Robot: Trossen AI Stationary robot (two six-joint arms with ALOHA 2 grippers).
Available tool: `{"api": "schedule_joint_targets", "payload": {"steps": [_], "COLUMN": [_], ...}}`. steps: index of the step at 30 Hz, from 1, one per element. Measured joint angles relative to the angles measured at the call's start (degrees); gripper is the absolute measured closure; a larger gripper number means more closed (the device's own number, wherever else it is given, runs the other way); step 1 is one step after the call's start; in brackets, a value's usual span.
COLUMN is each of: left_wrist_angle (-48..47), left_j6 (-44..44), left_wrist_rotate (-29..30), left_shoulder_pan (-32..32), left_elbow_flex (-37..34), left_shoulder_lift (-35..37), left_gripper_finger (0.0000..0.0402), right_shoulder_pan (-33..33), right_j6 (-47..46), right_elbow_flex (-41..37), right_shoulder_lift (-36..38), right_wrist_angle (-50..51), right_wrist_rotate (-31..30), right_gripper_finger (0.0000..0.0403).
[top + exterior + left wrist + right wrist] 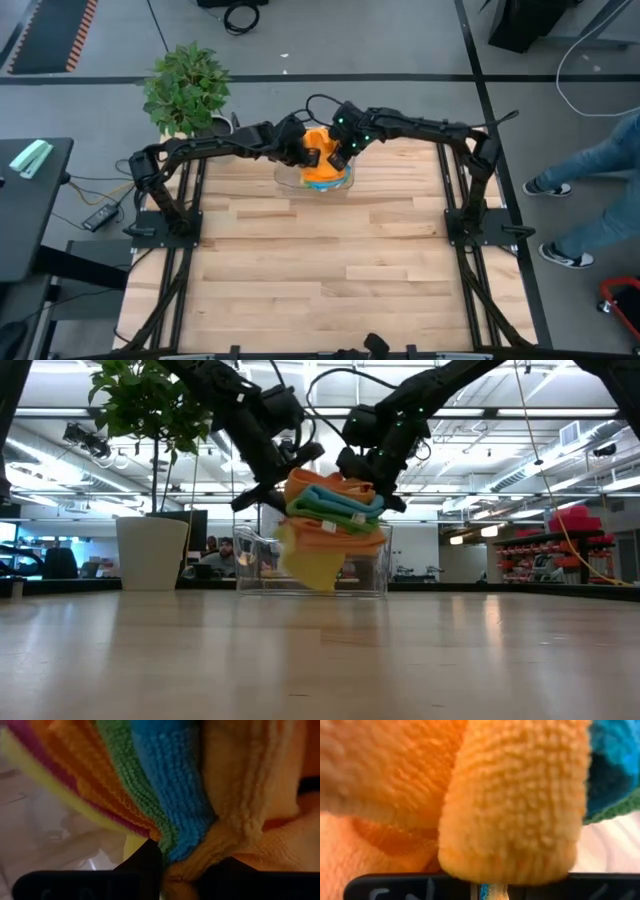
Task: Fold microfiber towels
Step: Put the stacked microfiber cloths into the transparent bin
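1. An orange towel (515, 805) fills nearly all I see, its nubby pile bulging in a thick fold right against my fingers (420, 887).
2. A blue towel (615, 750) shows at one edge.
3. A green towel (615, 807) peeks out just beside the blue one.

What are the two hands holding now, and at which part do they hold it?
Both hold the stack of microfiber towels over the clear bin. The left hand pinches its left edge, the right hand its right edge, where the layers bunch together.
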State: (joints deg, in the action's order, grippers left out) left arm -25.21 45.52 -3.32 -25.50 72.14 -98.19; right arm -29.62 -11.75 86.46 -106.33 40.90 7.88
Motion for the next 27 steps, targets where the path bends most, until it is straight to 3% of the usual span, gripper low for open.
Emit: {"api": "schedule_joint_targets", "payload": {"steps": [4,13,19,27], "left_wrist_angle": [0.25,0.78,-0.72,-9.94], "left_j6": [2.27,12.99,13.41,8.71], "left_wrist_rotate": [1.74,11.21,11.06,8.79], "left_shoulder_pan": [0.81,5.61,7.24,5.79], "left_elbow_flex": [1.03,0.90,0.83,0.83], "left_shoulder_lift": [0.02,0.04,0.04,1.38], "left_gripper_finger": [0.0307,0.0326,0.0255,0.0139], "right_shoulder_pan": [-1.74,-3.44,-2.83,-2.24], "right_j6": [6.85,22.06,25.63,28.47], "right_elbow_flex": [0.95,2.54,2.47,2.54], "right_shoulder_lift": [0.05,-0.26,-2.45,-3.01], "right_wrist_angle": [-0.24,-1.97,-4.30,-6.94], "right_wrist_rotate": [1.31,3.69,4.65,4.23], "right_gripper_finger": [0.0352,0.0352,0.0352,0.0352]}}
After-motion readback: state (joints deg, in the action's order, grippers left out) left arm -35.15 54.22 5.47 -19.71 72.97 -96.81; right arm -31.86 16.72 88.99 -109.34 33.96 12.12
